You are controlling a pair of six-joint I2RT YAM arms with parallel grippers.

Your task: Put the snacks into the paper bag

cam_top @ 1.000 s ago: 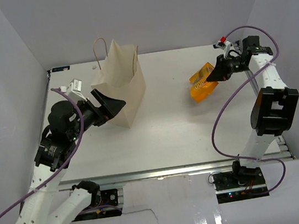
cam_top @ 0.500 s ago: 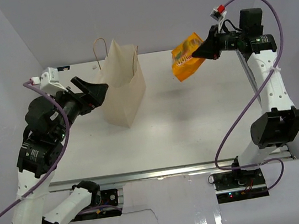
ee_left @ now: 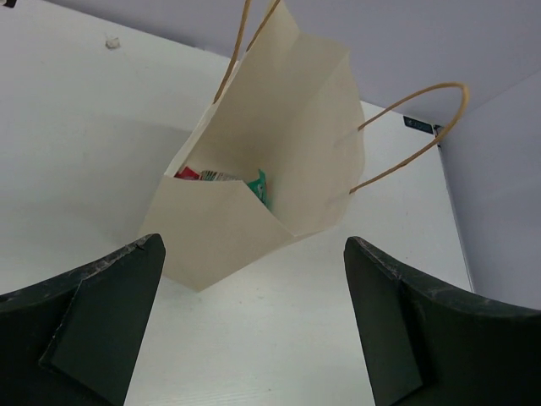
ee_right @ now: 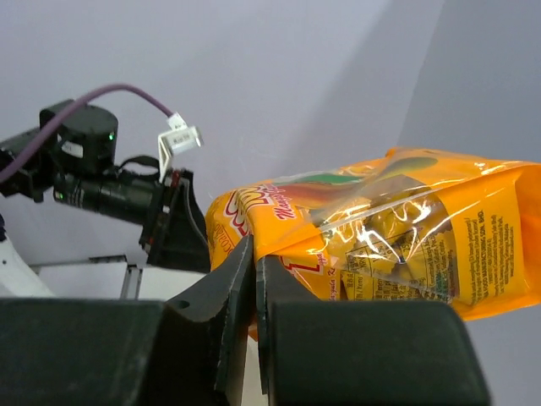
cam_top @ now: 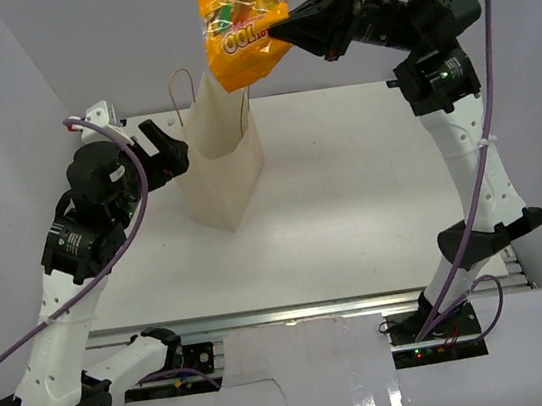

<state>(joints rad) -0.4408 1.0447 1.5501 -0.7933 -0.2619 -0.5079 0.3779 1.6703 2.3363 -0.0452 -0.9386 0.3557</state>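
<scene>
Orange film sits pinched in my right gripper point(cam_top: 289, 29), clenched on one edge of the orange pack point(cam_top: 243, 20), which hangs high above the paper bag point(cam_top: 228, 169). I judge it light, slick and floppy, so an edge pinch suffices. My left gripper point(cam_top: 167, 155) gapes unladen just beside the bag; other snacks point(ee_left: 221, 176) lie inside it.

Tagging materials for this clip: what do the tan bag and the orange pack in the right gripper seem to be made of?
Paper bag: looks like matte tan kraft paper, holding sharp folds and creases. Orange snack pack, held by the right gripper: apparently thin glossy plastic film, with bright highlights, crinkles and a clear panel showing its contents.
</scene>
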